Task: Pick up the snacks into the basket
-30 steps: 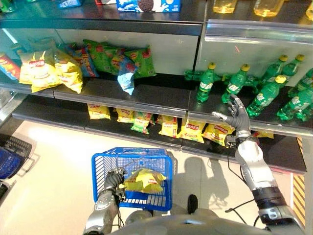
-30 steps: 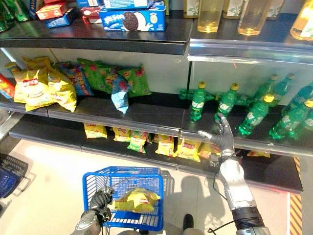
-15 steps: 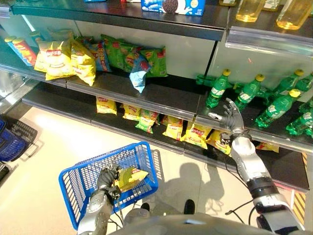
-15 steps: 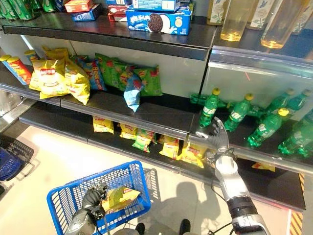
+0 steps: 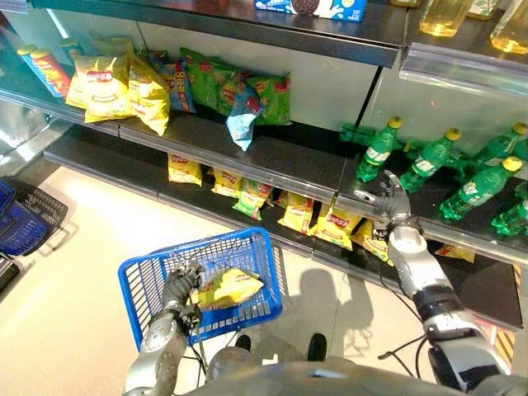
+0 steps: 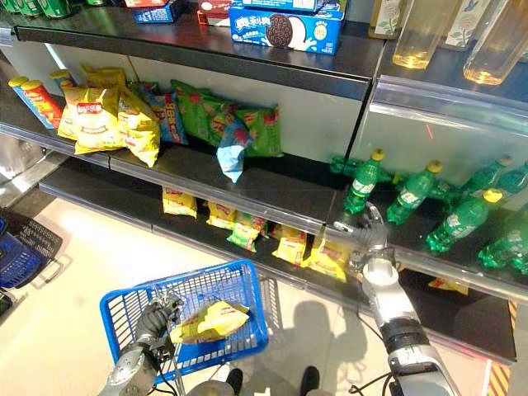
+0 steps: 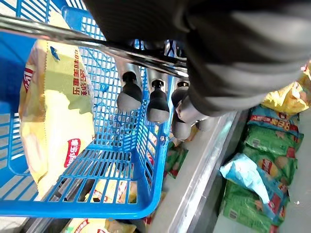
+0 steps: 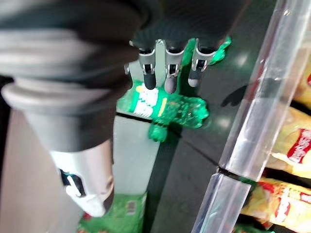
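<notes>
The left hand (image 5: 180, 289) is curled round the metal handle (image 7: 97, 44) of the blue basket (image 5: 148, 276), carrying it low over the pale floor (image 5: 82, 239). One yellow snack bag (image 5: 231, 286) already lies inside the basket, so the task is under way rather than finished.

The right hand (image 5: 388, 198) is raised at the front edge of the middle shelf (image 5: 272, 161), just in front of the green bottles (image 5: 378, 151), its fingers relaxed and grasping nothing. More snacks remain to be gathered: yellow bags (image 5: 107, 82) and green bags (image 5: 223, 82) at the far left of that shelf, a light blue bag (image 5: 242, 124) leaning forward, and a row of small packets (image 5: 247, 198) on the lower shelf (image 5: 107, 165). By my reading the right hand sits nearer the bottles than any snack, so it must shift left or downward.

The basket's near wall is partly hidden by the left arm, and whether anything lies beneath the yellow bag cannot be told. The upper shelf is cut off.
</notes>
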Available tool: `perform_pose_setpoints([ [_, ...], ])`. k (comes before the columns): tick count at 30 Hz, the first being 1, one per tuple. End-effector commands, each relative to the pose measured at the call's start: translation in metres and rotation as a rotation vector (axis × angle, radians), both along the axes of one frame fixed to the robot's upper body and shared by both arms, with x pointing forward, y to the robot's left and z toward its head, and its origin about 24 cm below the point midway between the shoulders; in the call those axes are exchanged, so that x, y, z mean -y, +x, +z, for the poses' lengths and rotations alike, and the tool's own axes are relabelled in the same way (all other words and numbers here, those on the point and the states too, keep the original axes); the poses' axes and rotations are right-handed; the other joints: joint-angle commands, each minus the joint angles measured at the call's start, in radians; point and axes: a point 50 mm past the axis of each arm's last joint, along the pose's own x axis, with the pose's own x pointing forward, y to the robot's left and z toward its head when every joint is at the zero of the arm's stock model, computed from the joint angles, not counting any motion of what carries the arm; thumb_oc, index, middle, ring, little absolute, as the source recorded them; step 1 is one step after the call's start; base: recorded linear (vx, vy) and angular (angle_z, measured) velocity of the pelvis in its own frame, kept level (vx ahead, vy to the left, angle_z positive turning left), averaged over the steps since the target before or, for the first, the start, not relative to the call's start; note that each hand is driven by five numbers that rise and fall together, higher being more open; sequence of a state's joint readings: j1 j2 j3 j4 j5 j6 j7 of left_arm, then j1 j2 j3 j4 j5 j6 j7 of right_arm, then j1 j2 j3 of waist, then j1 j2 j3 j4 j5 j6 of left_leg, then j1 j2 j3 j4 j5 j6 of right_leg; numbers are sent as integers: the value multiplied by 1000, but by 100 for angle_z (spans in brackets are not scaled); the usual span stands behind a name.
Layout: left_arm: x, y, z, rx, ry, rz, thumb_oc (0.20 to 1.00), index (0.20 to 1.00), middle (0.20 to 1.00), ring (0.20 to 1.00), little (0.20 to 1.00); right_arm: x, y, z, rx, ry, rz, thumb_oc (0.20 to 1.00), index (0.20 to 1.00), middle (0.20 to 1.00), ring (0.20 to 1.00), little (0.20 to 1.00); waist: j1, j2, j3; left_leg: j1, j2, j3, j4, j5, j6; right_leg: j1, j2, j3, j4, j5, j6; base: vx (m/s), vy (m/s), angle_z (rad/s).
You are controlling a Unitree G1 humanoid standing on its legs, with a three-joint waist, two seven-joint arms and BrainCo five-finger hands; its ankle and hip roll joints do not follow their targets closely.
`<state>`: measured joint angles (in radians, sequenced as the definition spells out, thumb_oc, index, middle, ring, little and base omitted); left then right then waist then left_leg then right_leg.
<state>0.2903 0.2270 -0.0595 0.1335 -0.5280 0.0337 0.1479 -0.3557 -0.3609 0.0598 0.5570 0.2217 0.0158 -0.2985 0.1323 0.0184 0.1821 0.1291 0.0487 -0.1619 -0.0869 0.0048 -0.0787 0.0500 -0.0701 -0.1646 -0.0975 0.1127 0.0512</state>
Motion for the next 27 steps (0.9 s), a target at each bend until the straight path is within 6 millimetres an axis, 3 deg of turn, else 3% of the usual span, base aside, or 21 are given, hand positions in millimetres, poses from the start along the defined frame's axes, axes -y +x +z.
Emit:
perform_pose_setpoints([
  [1,0,33,73,391,42,-66,200,200,200,200,200,-1,29,50,165,-40,8,1000,1000,1000,1000,1000,17,-18,-5,-18,-59,19,0,-20,38,47,-18,2,10,-108,74,0,0,0],
  [5,1,34,82,430,47,-82,200,200,200,200,200,1,31,54,177,-28,-11,1000,1000,1000,1000,1000,17,-17,6,-14,-59,19,0,-22,40,50,-18,1,10,-108,73,-3,1,1],
  [13,1,38,82,423,72,-81,200,200,200,200,200,12,27,47,142,-41,-72,1000,1000,1000,1000,1000,6,-11,14,-8,-59,20,0,-28,42,54,-18,5,10,-105,71,0,0,0],
  [17,0,39,85,439,74,-74,200,200,200,200,200,16,28,44,121,-49,-83,1000,1000,1000,1000,1000,-2,-9,-1,1,-59,37,0,-31,49,43,-13,34,10,-109,76,20,29,-7],
  [22,3,44,88,459,74,-91,200,200,200,200,200,22,28,51,147,-41,-99,1000,1000,1000,1000,1000,9,-10,0,-49,-104,-2,61,-44,64,17,-34,56,10,-86,87,-26,77,-14],
  [23,4,46,89,460,73,-96,200,200,200,200,200,25,27,52,151,-46,-106,1000,1000,1000,1000,1000,7,-6,3,-57,-110,-2,63,-45,72,-5,-43,56,57,-86,88,-116,176,-5],
  [24,3,51,94,474,97,-118,200,200,200,200,200,29,23,56,173,-55,-109,1000,1000,1000,1000,1000,-9,6,33,-59,-105,5,64,-44,96,-102,-34,73,266,-96,94,-120,173,-2],
  [25,3,51,94,475,97,-119,200,200,200,200,200,29,23,56,173,-55,-110,1000,1000,1000,1000,1000,-6,3,32,-62,-107,7,65,-45,96,-114,-36,76,284,-105,94,-137,167,-2],
  [27,-1,59,101,501,160,-145,200,200,200,200,200,24,26,61,200,-37,-102,1000,1000,1000,1000,1000,-17,6,69,-47,-98,19,66,-53,106,-241,-35,73,445,-64,109,-8,116,-17],
])
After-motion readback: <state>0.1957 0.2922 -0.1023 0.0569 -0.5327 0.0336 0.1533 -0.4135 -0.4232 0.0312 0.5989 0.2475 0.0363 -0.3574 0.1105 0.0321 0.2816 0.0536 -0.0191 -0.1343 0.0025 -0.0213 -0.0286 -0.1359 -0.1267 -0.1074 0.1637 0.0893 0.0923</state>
